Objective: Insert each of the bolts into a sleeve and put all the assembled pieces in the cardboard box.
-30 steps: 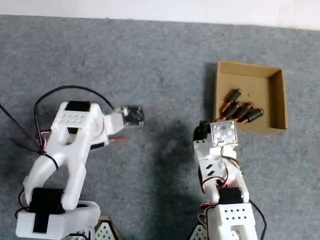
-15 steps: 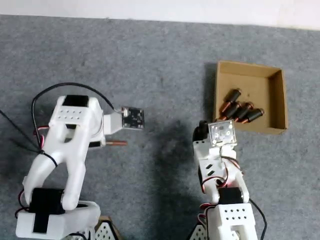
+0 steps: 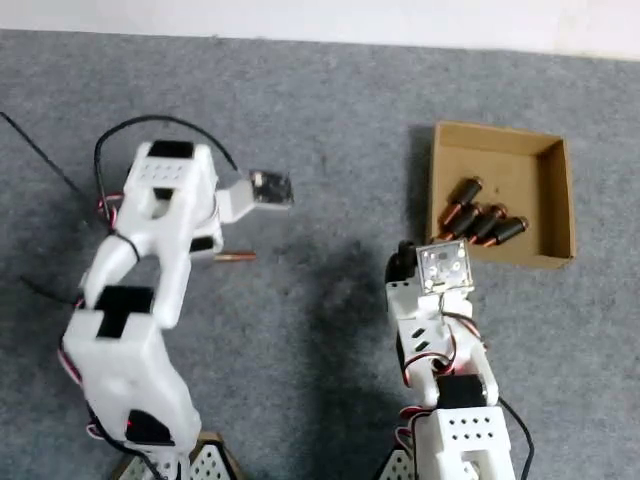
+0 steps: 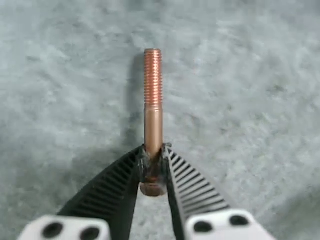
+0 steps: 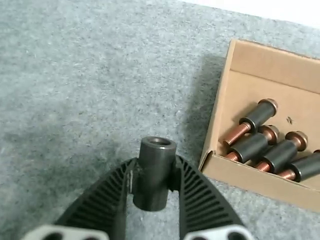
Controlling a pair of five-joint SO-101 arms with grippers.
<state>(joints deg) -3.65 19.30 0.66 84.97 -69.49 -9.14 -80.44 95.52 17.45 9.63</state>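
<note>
I am keeping my left arm point(image 3: 165, 215) low and stretching it away from its base, farther up the table than a second ago. My left gripper point(image 4: 153, 153) is clamping the copper bolt point(image 4: 153, 100) near its head, with the threaded end sticking straight out ahead of the fingers. In the high view the bolt point(image 3: 235, 257) is lying level and pointing towards my other arm, a little farther from my base than it was half a second back.

My right gripper point(image 5: 155, 165) is staying where it was, closed on the black sleeve point(image 5: 155, 150), which is standing upright with its open bore showing. Bolt and sleeve are still well apart, so I am judging the insertion as not yet begun: I am setting the bolt down on the table to grip it anew.

Four assembled pieces point(image 3: 480, 222) are lying side by side in the cardboard box point(image 3: 557, 165), just beyond the sleeve.
</note>
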